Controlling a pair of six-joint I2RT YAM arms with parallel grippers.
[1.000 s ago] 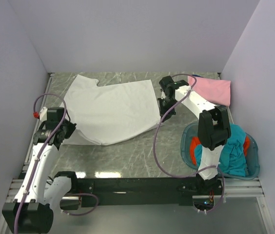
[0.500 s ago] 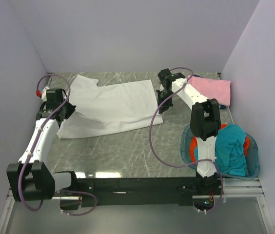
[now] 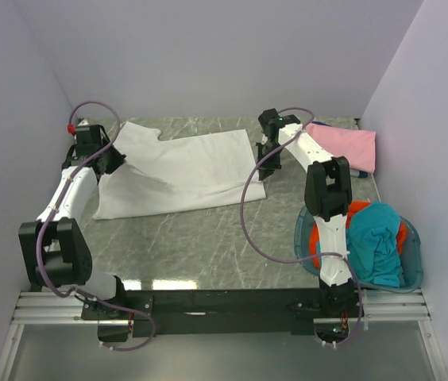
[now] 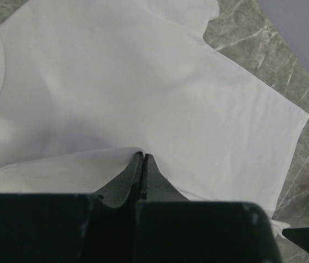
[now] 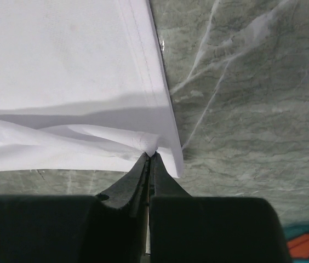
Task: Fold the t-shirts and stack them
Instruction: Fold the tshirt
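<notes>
The white t-shirt [image 3: 180,167] lies spread on the marble table, its near edge folded back over itself. My left gripper [image 3: 115,163] is shut on the shirt's left edge; the pinched cloth [image 4: 127,150] shows in the left wrist view at the gripper [image 4: 143,156]. My right gripper [image 3: 265,155] is shut on the shirt's right edge, with a pinch of cloth [image 5: 146,141] at the gripper [image 5: 149,155]. A folded pink t-shirt [image 3: 343,147] lies at the back right. The teal t-shirt [image 3: 376,242] and orange-red t-shirt [image 3: 316,238] sit in the basket.
The round translucent blue basket [image 3: 415,274] stands at the front right beside the right arm's base. Pale lavender walls close in the table on the left, back and right. Bare marble table [image 3: 200,238] lies in front of the white shirt.
Both grippers have moved away from me toward the back, carrying the white shirt's near edge over the rest of it. A strip along the shirt's near side now lies folded back.
</notes>
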